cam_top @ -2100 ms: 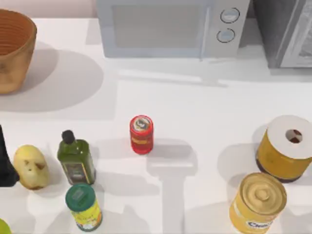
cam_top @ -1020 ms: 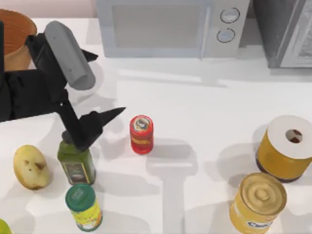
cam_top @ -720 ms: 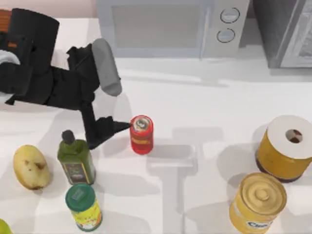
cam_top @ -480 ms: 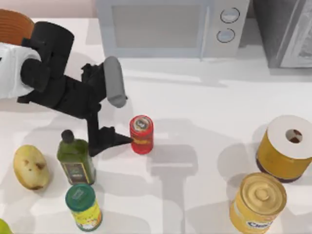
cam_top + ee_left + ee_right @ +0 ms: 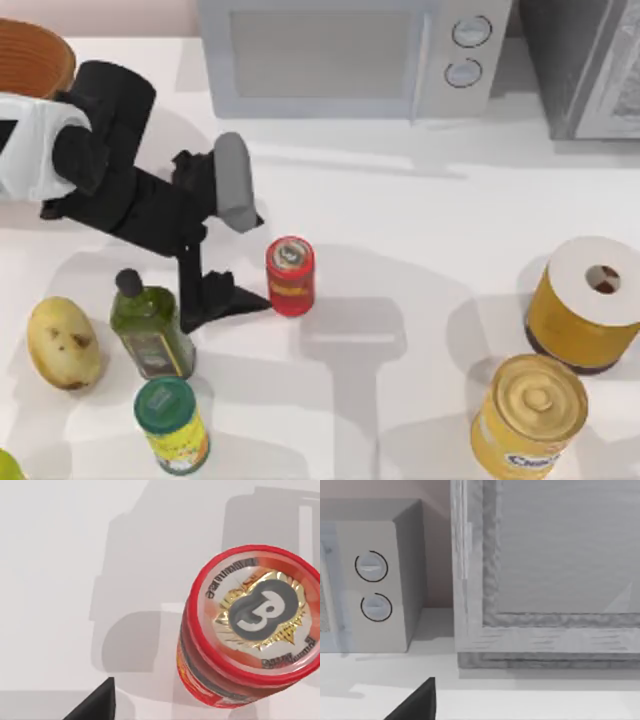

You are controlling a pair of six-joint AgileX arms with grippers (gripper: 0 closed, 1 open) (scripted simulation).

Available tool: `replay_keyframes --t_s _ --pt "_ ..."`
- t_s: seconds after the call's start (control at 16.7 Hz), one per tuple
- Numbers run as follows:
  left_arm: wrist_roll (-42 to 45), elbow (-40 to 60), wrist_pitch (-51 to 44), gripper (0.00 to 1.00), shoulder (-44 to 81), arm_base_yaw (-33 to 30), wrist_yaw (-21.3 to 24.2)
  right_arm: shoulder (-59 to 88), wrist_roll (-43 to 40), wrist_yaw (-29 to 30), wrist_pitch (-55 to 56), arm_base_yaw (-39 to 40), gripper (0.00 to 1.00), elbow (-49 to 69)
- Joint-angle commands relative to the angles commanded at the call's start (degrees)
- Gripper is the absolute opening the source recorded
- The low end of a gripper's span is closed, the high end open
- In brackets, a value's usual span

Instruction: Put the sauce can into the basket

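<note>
The can (image 5: pixel 290 276) stands on the table, ungrasped, just beyond the left gripper (image 5: pixel 232 300) fingers, whose opening cannot be determined; grasp, lift and transfer to the basket (image 5: pixel 32 56) remain.

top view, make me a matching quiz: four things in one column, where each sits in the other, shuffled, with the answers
Things:
1. sauce can
2. basket
3. microwave
4. potato

Places:
A. far left corner
B. back edge, middle
C. near left, beside the oil bottle
D. table centre, at the left gripper tips

Pairs: 1-D, 2-A, 3-B, 4-C
</note>
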Motion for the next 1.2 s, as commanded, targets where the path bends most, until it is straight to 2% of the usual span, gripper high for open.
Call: replay_keyframes --t_s 0.24,0.66,0.96,1.2 --pt "-2.8 0.8 2.6 1.00 1.6 -2.1 -0.7 0.0 0.0 0.0 0.0 0.0 1.00 0.0" --pt "-7.7 0.2 14.1 1.00 9.5 -6.5 -2.5 0.0 0.0 0.0 0.0 0.0 1.00 0.0" --pt "-8.0 -0.1 15.1 1.00 10.1 -6.8 -2.6 0.0 0.0 0.0 0.0 0.0 1.00 0.0" --pt "-8.0 -0.1 15.1 0.70 10.1 -6.8 -2.6 0.0 0.0 0.0 0.0 0.0 1.00 0.0"
